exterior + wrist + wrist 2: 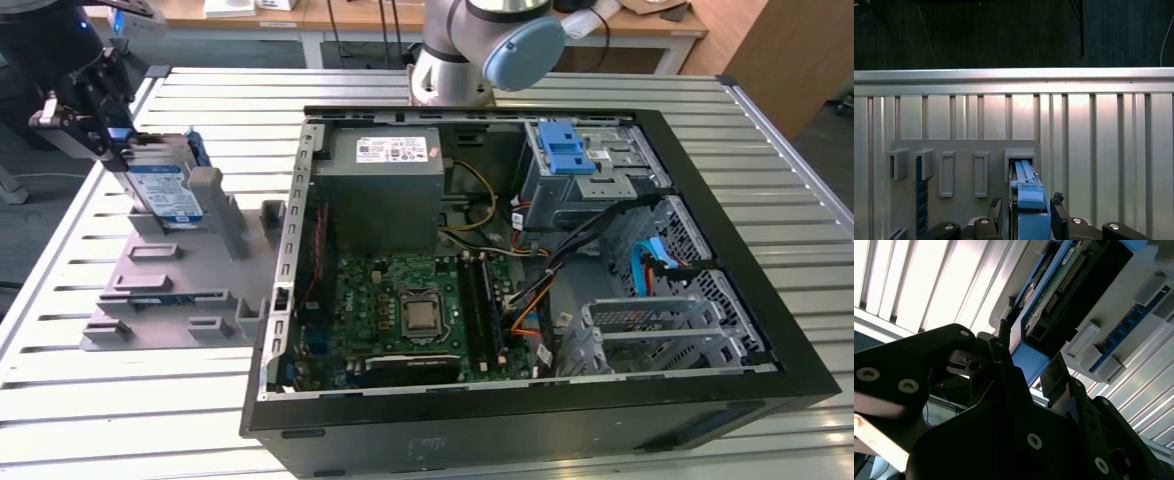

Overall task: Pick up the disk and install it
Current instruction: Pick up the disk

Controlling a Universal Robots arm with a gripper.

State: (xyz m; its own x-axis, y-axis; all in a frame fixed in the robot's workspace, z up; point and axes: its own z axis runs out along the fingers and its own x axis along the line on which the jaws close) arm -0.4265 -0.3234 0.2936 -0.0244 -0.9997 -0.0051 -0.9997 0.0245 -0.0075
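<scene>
A slatted aluminium table [160,400] fills the foreground, its ribs catching bright light (the glare is strong in the second wrist view and the exterior view). Beyond its far edge stand light wooden desks [360,15] and a wooden panel [781,50], above a dark floor [227,48].

The disk [166,192] is a flat, rectangular, silver-grey hard drive with a white-and-blue label, framed by a blue plastic bracket [1028,197]. It stands upright on one narrow edge in a slot of the grey holder plate [150,290]. The plate lies near the bench [67,385] edge at the exterior view's left, and the disk sits at the plate's far end.
</scene>
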